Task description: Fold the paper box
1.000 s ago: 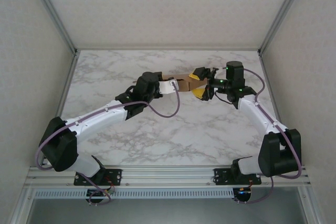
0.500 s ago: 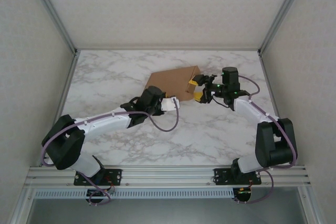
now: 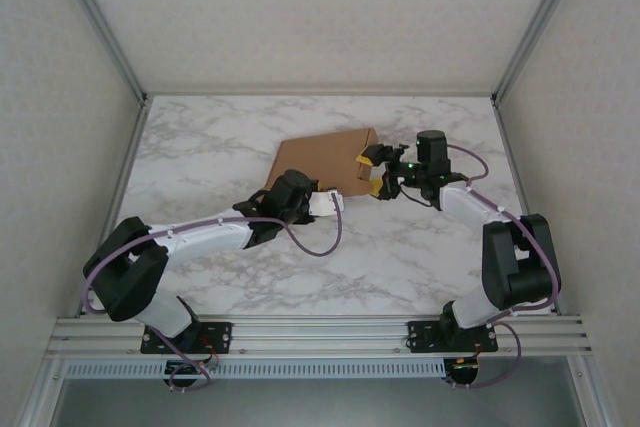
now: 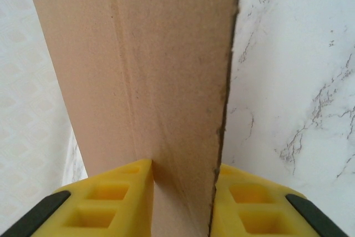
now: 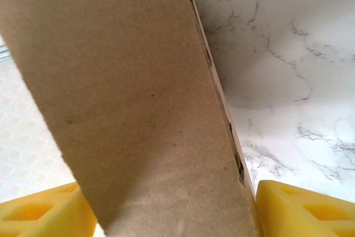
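There was one paper box, two arms and two grippers, each gripper with two yellow fingers. The box was at the far middle part of the marble table, between the grippers. In the top view it was a flat brown sheet, broad face up, its long axis running left to right with the right end slightly farther from the arm bases. I could not tell whether it lay fully on the table. The left gripper met its near edge; in the left wrist view its fingers were pinching a creased strip of cardboard. The right gripper stood at the right end. Its fingers were spread wide, right beside a broad band of cardboard, but I could not tell whether they squeezed it.
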`<action>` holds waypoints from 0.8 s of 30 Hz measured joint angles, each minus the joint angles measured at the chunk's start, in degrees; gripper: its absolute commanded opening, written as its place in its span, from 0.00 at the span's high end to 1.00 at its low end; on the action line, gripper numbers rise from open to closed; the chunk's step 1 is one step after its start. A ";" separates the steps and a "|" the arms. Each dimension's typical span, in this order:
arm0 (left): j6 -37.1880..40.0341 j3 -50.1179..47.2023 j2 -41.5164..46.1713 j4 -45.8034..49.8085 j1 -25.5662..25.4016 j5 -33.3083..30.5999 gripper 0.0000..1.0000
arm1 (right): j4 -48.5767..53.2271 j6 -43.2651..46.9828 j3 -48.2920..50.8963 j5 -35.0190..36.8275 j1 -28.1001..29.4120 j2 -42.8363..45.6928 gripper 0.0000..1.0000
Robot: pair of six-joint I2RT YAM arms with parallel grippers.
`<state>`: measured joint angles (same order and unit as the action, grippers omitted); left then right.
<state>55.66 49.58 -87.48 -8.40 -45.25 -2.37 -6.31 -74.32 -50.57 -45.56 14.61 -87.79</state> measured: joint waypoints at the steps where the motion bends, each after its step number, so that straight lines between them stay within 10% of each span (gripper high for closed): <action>1: 0.00 0.00 0.00 0.00 -0.04 -0.11 0.72 | 0.09 0.39 0.00 0.20 0.17 -0.11 0.36; 11: -0.46 -2.93 3.48 -2.95 -1.33 -0.35 0.32 | 1.44 1.84 0.00 0.55 0.70 0.04 0.52; 24: 3.69 -16.76 9.40 -25.14 -0.09 -6.88 0.19 | -5.31 -11.85 0.07 -3.82 0.72 4.00 0.50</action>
<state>59.35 32.82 -78.08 -33.54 -45.34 -9.26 -11.62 -86.17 -50.50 -49.39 15.33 -83.79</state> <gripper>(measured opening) 0.826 0.532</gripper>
